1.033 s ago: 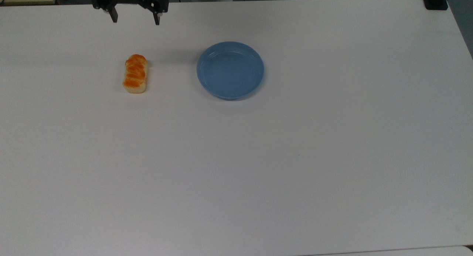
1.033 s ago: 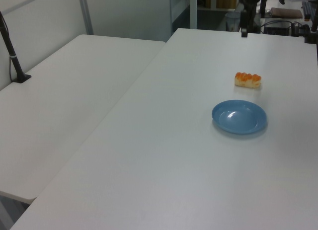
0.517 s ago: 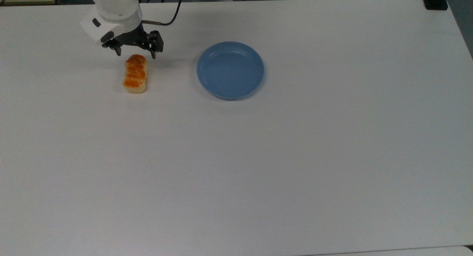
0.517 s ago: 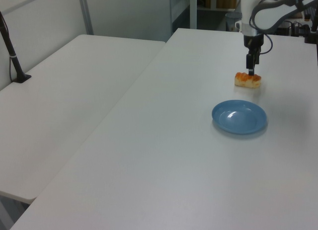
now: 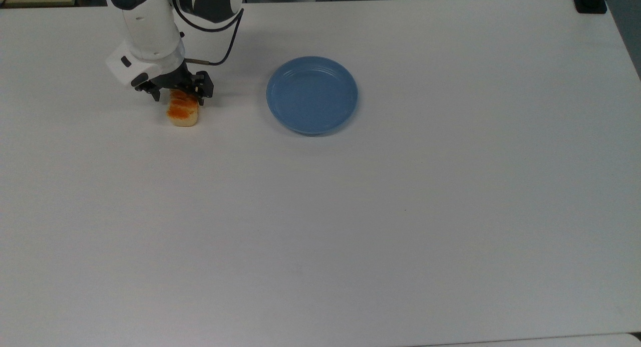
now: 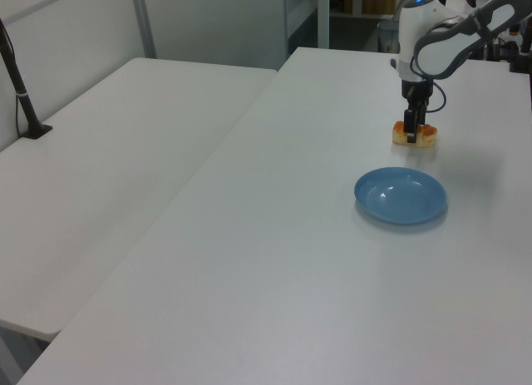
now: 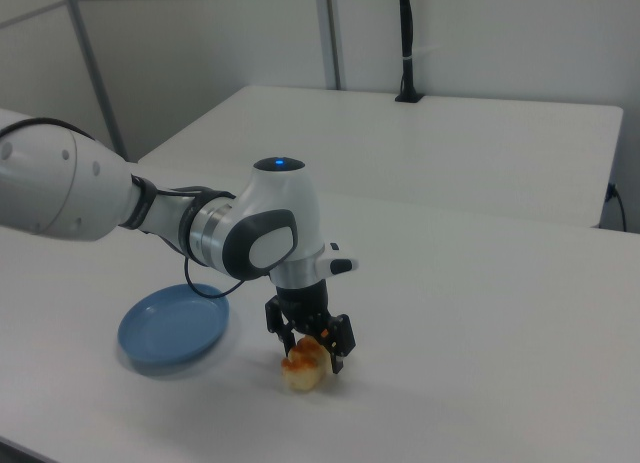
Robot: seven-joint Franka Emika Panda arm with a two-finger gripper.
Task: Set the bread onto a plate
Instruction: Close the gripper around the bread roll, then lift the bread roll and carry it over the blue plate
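Top view first: the gripper (image 5: pixel 177 95) is down at the bread (image 5: pixel 183 111), its two black fingers (image 5: pixel 155 93) spread apart and straddling the loaf's far end, one on each long side, and the pictures do not make clear whether they press on it. The bread lies flat on the white table (image 5: pixel 350 227), its long axis running up and down the frame, the glossy orange ridged top facing up and the pale cream sides showing at the near end that sticks out below the gripper. The blue plate (image 5: pixel 312 95) sits to the top view's right of the bread, apart from it, with bare table between them. Over in the left view, the arm (image 6: pixel 432 36) reaches down at the far right of the table, the gripper (image 6: pixel 413 135) pointing straight down with its tips at table level on the bread (image 6: pixel 426 135), and the plate (image 6: pixel 401 195) lies nearer the camera than the loaf. From the right view, the white arm (image 7: pixel 150 213) comes in from the right view's left, the wrist turned down, a blue light glowing on top of it; the gripper (image 7: pixel 310 348) stands open over the bread (image 7: pixel 304 371), fingers on either side, and the plate (image 7: pixel 172 328) rests on the table to the right view's left of the loaf. A second white table (image 6: pixel 108 169) stands alongside, in the left view's left.
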